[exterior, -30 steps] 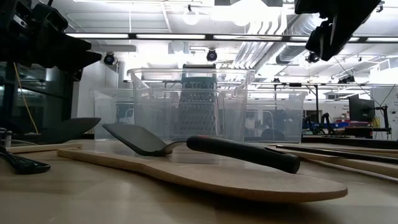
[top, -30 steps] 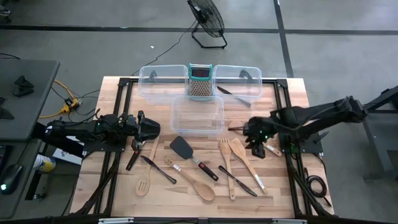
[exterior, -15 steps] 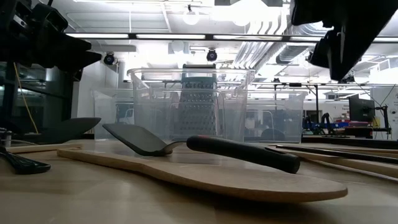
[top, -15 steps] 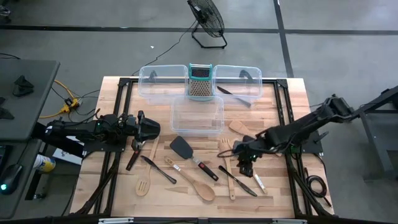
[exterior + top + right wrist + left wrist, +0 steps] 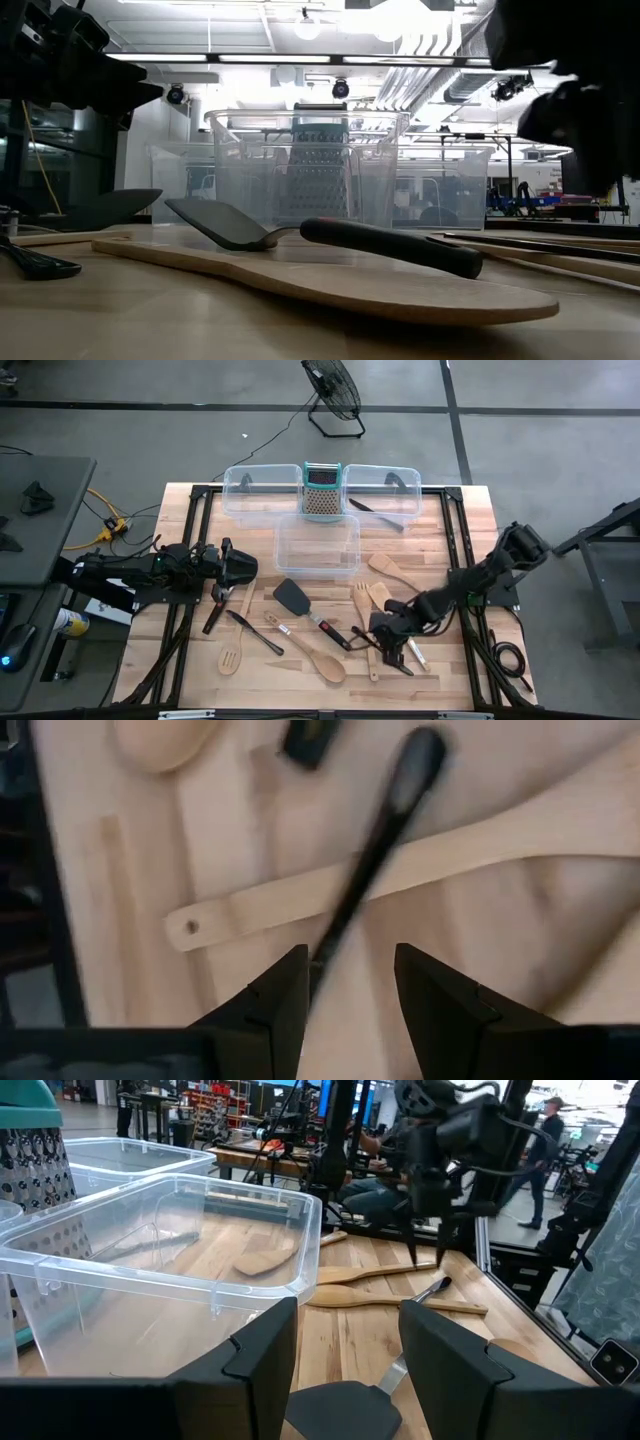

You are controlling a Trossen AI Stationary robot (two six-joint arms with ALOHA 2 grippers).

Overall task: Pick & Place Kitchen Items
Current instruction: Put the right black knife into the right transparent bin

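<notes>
Reaching low over the near-right part of the bench (image 5: 180, 500), the right pincer (image 5: 385, 638) now hangs directly above a slim black-handled utensil (image 5: 375, 845) that lies across a light wooden fork handle (image 5: 300, 895). A second ago this arm was higher and farther back, beside the clear bins; it has swung forward and down toward the scattered utensils, so the pick looks about to begin. Its fingers (image 5: 280, 1005) stand partly apart, astride the black handle's line, with nothing between them yet. The left pincer (image 5: 240, 568) waits at the bench's left side, unmoved, its fingers (image 5: 260, 1355) also apart and empty, facing the nearest clear bin (image 5: 317, 545) and a black turner (image 5: 292, 598). Nearly all the utensils lie on the bench: wooden spoons (image 5: 318, 660), a wooden fork (image 5: 365, 630), and black tools; one dark utensil (image 5: 375, 512) rests in the rear-right bin. The box grater (image 5: 321, 490) stands between the rear bins.
</notes>
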